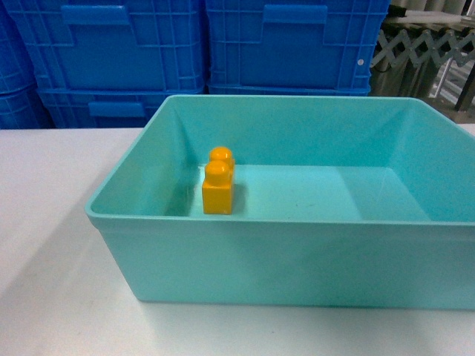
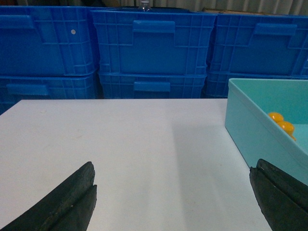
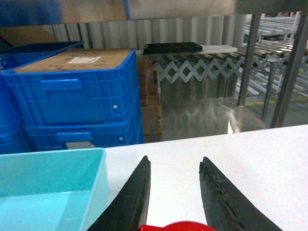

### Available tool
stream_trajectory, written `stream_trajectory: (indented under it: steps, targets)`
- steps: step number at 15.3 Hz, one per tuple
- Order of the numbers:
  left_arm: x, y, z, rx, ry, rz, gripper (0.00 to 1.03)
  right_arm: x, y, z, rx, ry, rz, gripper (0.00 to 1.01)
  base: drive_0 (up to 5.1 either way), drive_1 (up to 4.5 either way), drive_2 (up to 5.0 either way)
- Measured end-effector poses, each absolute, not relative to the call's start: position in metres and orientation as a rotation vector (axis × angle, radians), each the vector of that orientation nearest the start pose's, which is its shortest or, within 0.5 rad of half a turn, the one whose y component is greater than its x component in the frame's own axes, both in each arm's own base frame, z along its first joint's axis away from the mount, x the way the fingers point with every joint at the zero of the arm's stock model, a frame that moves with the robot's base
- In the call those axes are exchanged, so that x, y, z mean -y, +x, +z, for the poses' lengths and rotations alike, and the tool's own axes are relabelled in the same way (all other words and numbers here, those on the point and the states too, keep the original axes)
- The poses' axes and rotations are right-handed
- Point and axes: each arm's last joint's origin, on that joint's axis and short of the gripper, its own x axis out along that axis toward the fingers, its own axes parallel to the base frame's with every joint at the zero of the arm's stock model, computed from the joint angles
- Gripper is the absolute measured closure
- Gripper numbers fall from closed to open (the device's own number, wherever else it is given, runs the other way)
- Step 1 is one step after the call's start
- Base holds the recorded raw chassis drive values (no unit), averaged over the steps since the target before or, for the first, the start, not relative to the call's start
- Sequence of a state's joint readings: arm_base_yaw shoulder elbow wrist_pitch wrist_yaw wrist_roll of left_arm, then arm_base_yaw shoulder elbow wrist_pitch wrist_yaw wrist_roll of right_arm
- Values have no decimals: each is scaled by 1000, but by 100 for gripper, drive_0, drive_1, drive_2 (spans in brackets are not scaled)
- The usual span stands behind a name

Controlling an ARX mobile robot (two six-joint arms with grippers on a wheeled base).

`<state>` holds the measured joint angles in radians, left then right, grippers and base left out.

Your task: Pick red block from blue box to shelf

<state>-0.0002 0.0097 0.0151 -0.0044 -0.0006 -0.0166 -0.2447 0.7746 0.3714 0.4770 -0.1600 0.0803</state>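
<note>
Only the top of the red block (image 3: pixel 175 226) shows, at the bottom edge of the right wrist view, sitting between the two dark fingers of my right gripper (image 3: pixel 175 160), which is shut on it. That gripper hangs over the white table just right of the blue box (image 3: pixel 48 192). The shelf's steel uprights (image 3: pixel 290 72) rise at the far right. My left gripper (image 2: pixel 174 166) is open wide over bare table, left of the blue box (image 2: pixel 250 130). Neither gripper appears in the head view, where the blue box (image 1: pixel 282 259) fills the middle.
An orange-yellow two-stud brick (image 1: pixel 218 187) stands inside the blue box near its left wall. Dark blue ribbed crates (image 1: pixel 200 52) are stacked behind the white table (image 1: pixel 52 222). A grey expandable conveyor (image 3: pixel 197 72) stands beyond the table's far edge.
</note>
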Motion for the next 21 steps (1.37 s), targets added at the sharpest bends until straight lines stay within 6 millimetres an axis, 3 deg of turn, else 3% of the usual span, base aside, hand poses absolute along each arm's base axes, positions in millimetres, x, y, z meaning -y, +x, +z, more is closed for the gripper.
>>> stream_trajectory:
  steps: [2, 5, 10, 18, 21]
  targets:
    - [0, 97, 167, 1, -17, 0, 5, 33, 154, 253, 105, 58, -6, 75, 0, 0, 0]
    - [0, 97, 167, 1, -17, 0, 5, 31, 156, 252, 100, 59, 24, 75, 0, 0, 0]
    - [0, 97, 167, 1, -17, 0, 5, -12, 149, 250, 77, 84, 186, 75, 0, 0, 0]
    - [0, 97, 167, 1, -17, 0, 5, 15, 140, 237, 53, 97, 85, 75, 0, 0, 0]
    - [0, 97, 167, 1, -17, 1, 5, 7, 129, 240, 56, 102, 132, 75, 0, 0, 0]
